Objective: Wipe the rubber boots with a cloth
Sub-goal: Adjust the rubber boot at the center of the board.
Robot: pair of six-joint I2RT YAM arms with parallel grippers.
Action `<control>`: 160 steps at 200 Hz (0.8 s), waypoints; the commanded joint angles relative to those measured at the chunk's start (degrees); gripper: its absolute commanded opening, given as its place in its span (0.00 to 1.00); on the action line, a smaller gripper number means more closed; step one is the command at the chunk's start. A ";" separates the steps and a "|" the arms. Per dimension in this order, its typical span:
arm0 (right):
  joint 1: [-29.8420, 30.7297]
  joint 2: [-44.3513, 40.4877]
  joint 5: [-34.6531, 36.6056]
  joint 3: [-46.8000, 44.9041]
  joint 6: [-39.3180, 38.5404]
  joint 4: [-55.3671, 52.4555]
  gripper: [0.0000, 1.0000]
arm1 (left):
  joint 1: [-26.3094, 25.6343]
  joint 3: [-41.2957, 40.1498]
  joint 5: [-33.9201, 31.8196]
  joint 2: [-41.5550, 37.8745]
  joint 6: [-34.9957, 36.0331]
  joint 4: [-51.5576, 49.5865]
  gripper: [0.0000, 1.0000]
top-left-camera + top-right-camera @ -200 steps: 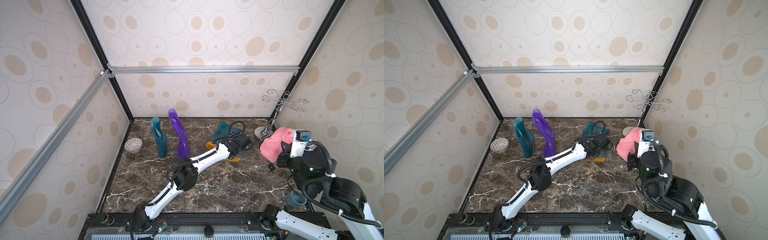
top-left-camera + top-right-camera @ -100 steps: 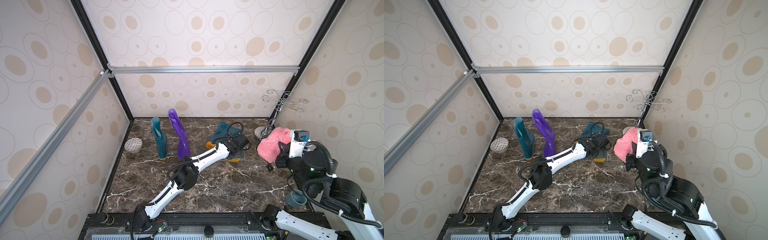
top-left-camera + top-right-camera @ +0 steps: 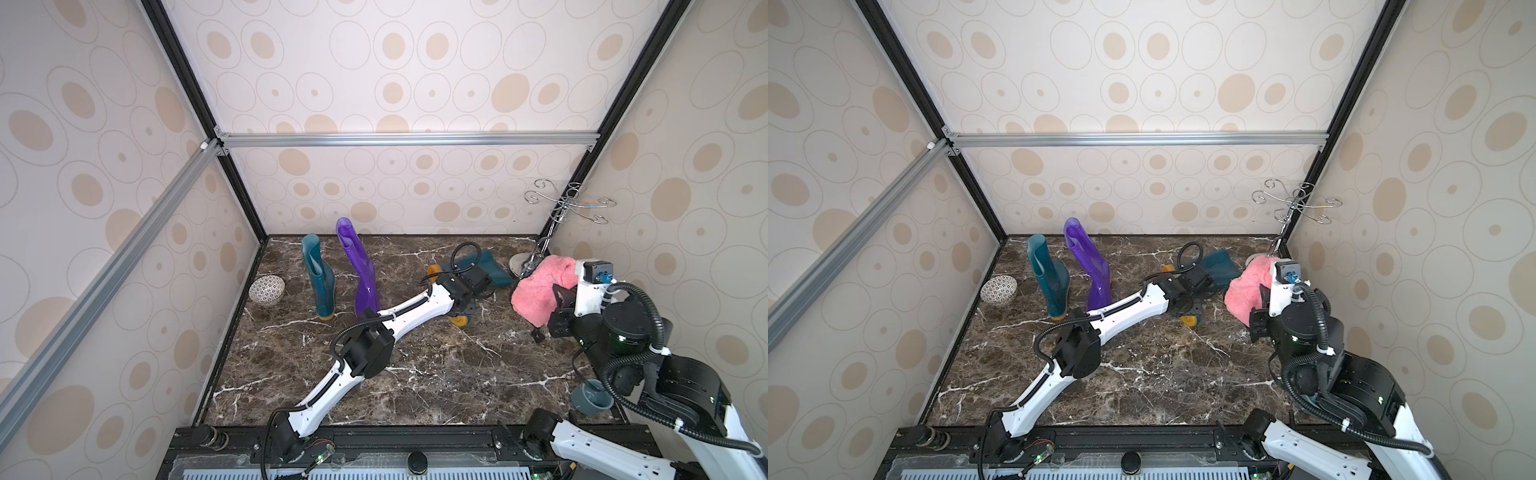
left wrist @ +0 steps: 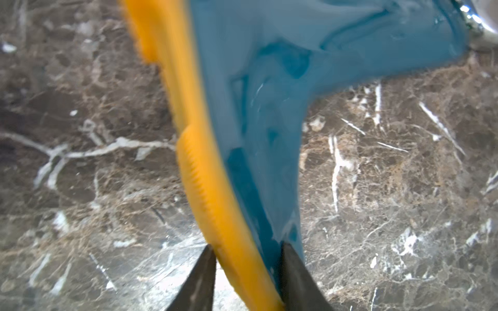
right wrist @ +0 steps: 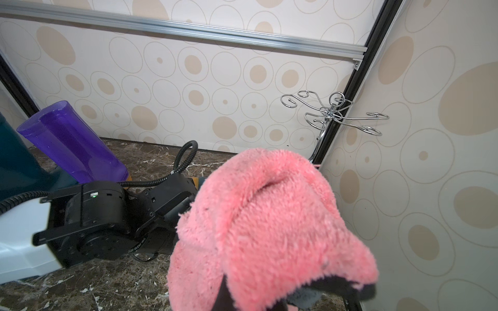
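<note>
Counted: three rubber boots, one cloth, one bowl, one hook stand, one cup. A patterned bowl (image 3: 266,289) is noted at the left edge of the marble desk (image 3: 436,374). Just right of it the upright teal boot (image 3: 318,278) is stood on its orange sole, shaft vertical. The purple boot (image 3: 360,266) is stood beside it, its shaft tilted back toward the far edge. The lying teal boot (image 3: 484,262) is laid on its side near the far edge: sole turned toward the left edge, toe pointed at the near edge, shaft run out toward the far right corner. All three are glossy, with ribbed yellow-orange soles. The left gripper (image 4: 249,281) is closed partway, with one finger pressed on the sole and the other on the teal upper at the toe. The cloth (image 3: 536,291), fluffy pink with a dark grey edge, is bunched and held off the desk near the right edge by the fully closed right gripper (image 3: 556,296). A chrome hook stand (image 3: 561,205) is set in the far right corner; a grey cup (image 3: 590,400) is set at the near right corner.
</note>
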 commanded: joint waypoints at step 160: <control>-0.24 -1.23 -1.75 -1.13 -0.14 1.96 0.00 | -0.21 -3.90 -1.71 -3.12 6.27 -0.82 0.78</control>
